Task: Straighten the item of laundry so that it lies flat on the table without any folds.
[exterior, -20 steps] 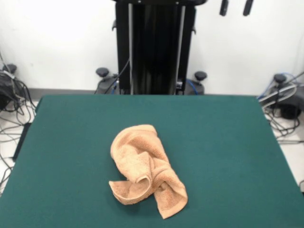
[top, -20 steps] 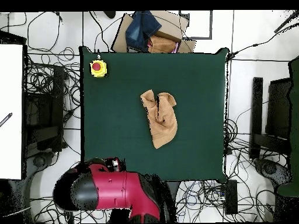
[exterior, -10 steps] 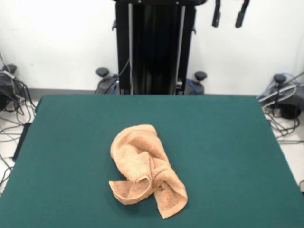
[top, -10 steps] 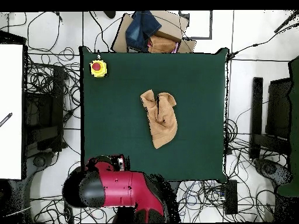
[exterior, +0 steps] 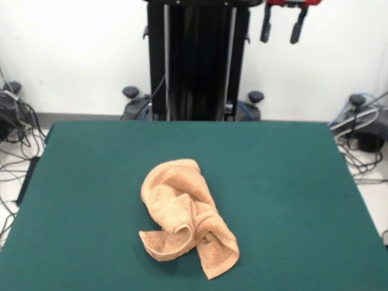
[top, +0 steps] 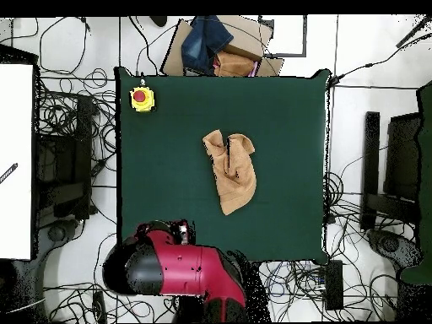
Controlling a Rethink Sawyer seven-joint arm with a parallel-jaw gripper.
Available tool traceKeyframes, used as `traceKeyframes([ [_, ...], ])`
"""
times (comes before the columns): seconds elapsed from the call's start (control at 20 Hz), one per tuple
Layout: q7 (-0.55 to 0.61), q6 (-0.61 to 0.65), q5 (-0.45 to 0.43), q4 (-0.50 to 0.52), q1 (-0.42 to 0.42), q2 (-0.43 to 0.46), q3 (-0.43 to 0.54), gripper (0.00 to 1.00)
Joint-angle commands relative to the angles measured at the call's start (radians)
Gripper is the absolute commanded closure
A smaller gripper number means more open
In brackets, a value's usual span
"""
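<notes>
The item of laundry (exterior: 187,216), a peach-orange terry towel, lies crumpled and twisted near the middle of the green table (exterior: 291,182), with folds rolled over each other at its near end. From above the item of laundry (top: 231,170) shows as a long bunched shape on the table (top: 169,169). My gripper (exterior: 280,28) hangs high above the table's far right part, open, two dark fingers apart with nothing between them. It is far from the towel. In the overhead view only the red arm (top: 181,270) shows, at the table's bottom left edge.
A yellow box with a red button (top: 142,99) sits at the table's top left corner in the overhead view. Clothes and a cardboard box (top: 218,46) lie beyond the top edge. Cables cover the floor around the table.
My gripper has come lower and moved left in the front view, more of its fingers and red mount showing. The arm has swung right along the table's edge in the overhead view. The towel is unmoved.
</notes>
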Motion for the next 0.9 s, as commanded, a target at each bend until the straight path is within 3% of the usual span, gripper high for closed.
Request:
traceKeyframes([
  [0.05, 0.113, -0.019, -0.062, 0.103, -0.054, 0.024, -0.01, 0.0],
  [0.25, 0.064, -0.061, -0.095, 0.139, -0.131, 0.017, 0.018, 0.0],
  [0.9, 0.063, -0.114, -0.178, 0.159, -0.236, 0.039, 0.073, 0.0],
])
